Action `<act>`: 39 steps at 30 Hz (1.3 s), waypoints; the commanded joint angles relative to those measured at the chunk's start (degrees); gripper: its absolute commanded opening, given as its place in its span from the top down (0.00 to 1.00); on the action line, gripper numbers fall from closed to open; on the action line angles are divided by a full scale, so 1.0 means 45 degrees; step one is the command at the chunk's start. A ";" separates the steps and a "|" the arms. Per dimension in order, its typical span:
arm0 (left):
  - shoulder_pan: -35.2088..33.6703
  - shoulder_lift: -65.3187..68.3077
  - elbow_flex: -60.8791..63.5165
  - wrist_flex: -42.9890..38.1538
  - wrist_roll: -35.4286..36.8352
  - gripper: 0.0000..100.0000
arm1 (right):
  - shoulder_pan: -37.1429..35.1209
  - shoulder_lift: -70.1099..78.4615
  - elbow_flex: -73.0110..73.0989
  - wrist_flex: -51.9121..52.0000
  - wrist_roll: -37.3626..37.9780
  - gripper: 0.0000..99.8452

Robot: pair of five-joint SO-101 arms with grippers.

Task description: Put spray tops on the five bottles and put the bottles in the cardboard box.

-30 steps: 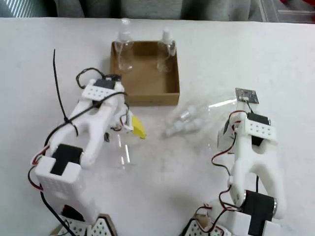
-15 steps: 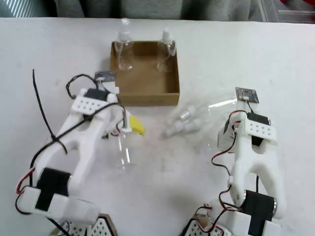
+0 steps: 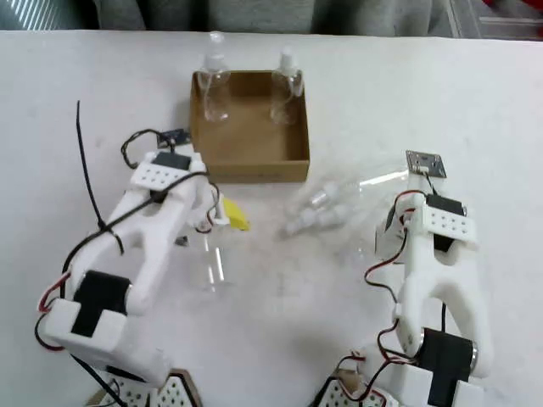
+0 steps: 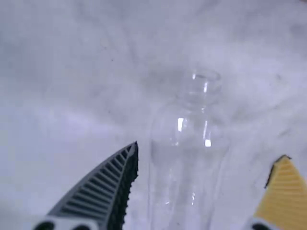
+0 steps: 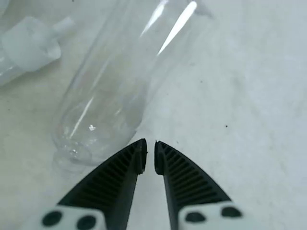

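Tabletop, plain white, ran under both arms. At the left, the left arm's gripper pointed down at the table with its jaws spread wide, a grey ribbed finger on one side and a yellow finger on the other. Between them an uncapped bottle of clear plastic lay on its side, its neck open. In the left wrist view a gap showed on each side of it, so the fingers stood beside it without touching.

Just past that gripper, farther from the arms, the cardboard box sat with its top open. Two bottles with white spray tops stood upright in its far corners, the left capped bottle and the right capped bottle.

Right of the box's near corner, a white spray top lay on the table with a second spray top just beside it. Whether clear bottles were joined to them could not be told for certain.

At the right, a second uncapped bottle lay on its side in front of the right arm's gripper, with its open neck nearest the black fingertips. That gripper's jaws were pressed almost together, only a thin slit between them and nothing pinched. The tips sat just beside the bottle's neck, apart from it.
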 commanded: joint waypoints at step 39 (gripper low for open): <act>-0.0068 0.1006 -0.0781 -0.1582 -0.0234 0.68 | -0.0166 -0.0400 0.0098 -0.0205 0.0176 0.98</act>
